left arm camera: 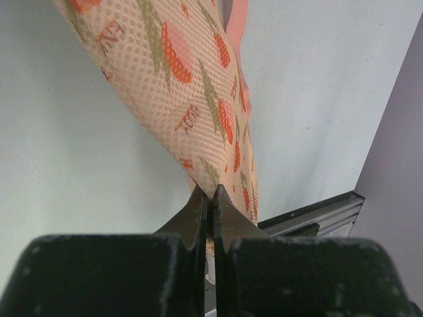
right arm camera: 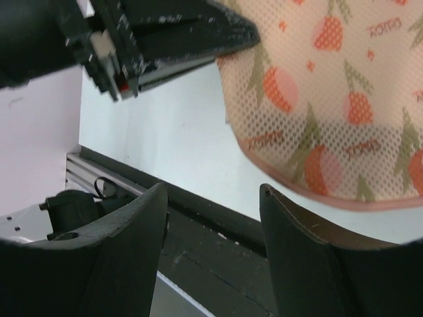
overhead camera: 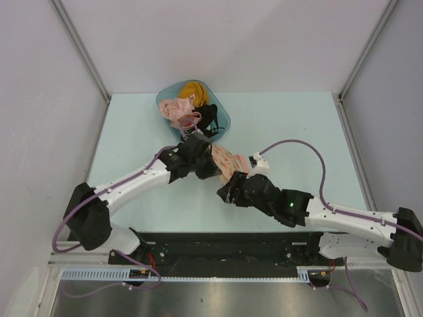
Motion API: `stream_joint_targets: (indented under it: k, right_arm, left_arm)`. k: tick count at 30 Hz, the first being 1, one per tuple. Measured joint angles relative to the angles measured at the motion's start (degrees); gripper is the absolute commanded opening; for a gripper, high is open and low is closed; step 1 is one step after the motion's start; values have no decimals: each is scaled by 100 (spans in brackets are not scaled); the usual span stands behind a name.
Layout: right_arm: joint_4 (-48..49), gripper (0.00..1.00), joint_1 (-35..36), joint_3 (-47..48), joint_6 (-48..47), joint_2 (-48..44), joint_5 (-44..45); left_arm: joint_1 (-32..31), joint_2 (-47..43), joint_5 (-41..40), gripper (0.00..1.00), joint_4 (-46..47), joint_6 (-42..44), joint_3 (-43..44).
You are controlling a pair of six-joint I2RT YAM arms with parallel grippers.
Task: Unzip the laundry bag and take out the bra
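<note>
Bag: peach mesh, orange-pink motifs, pink rim; upper right
Left gripper: upper left, tip at bag's edge
Right gripper: jaws apart, beneath bag
Table: pale

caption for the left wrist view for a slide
Left pincer shut on the mesh edge of the laundry bag.

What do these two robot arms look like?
The left arm and right arm are white tubes with chunky black joints, each trailed by a purple cable. The left end effector and right end effector are black, two-fingered. A green light glows on the right arm.
</note>
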Motion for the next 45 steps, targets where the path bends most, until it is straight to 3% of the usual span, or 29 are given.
stream_joint_targets:
  k: [14, 21, 23, 36, 45]
  right_arm:
    - [778, 66, -205, 9, -234, 535, -774]
    - [761, 76, -170, 9, -203, 468, -658]
    - [730, 84, -120, 9, -192, 417, -538]
    - [914, 84, 96, 9, -258, 396, -125]
    - [1040, 75, 39, 9, -439, 396, 142]
  left_arm:
    - [-4, -310, 44, 1, 17, -164, -157]
    - [-4, -352, 66, 1, -26, -297, -157]
    - [-4, -409, 66, 0, -28, -343, -157]
    - [-9, -675, 63, 1, -186, -402, -164]
    - [-15, -693, 72, 0, -157, -413, -278]
